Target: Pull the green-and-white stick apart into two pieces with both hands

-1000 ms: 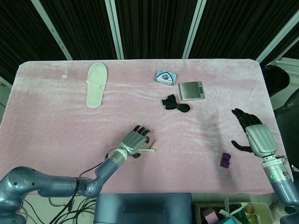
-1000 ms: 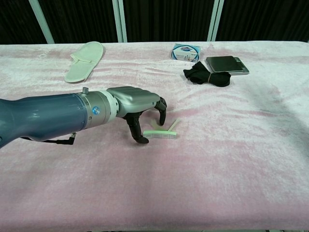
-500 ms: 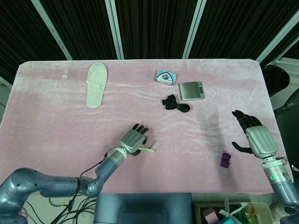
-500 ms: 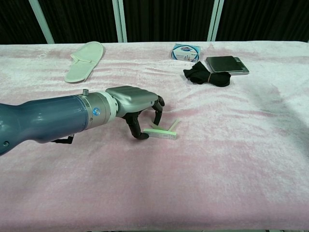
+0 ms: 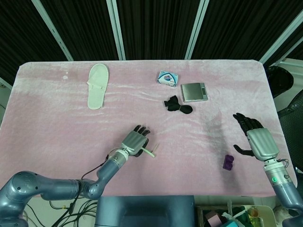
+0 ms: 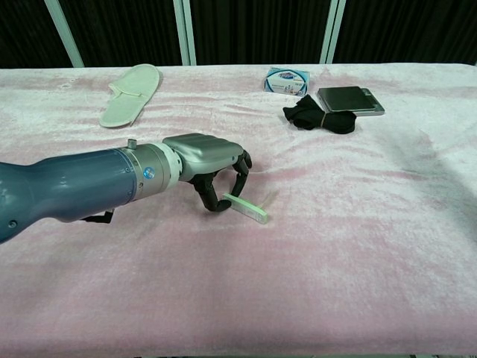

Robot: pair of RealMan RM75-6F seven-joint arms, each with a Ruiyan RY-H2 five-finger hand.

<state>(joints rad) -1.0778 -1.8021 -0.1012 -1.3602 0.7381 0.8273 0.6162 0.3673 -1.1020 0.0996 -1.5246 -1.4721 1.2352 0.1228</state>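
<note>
While the left hand (image 6: 212, 160) curls over the table, the scene reads as follows:
Stick: the short green-and-white plastic stick (image 6: 245, 208) lies on the pink velvety tablecloth (image 6: 335, 246), its near end touching the left hand's fingertips (image 6: 212, 204); since half a second ago it has swung from lying crosswise to angling away from the hand
Left hand: fingers bent down around the stick's end, touching it; whether they truly pinch it cannot be told
Right hand (image 5: 255, 137): released, fingers spread, hovering near the table's right edge, holding nothing; slightly shifted from the earlier frame
Containers: none discernible on the cloth
Writing: the small blue-and-white packet (image 6: 287, 79) bears print too small to read
Other items: white flat slipper (image 6: 131, 92), grey rectangular scale (image 6: 349, 100), black crumpled cloth (image 6: 317, 115), small purple block (image 5: 228, 162)
</note>
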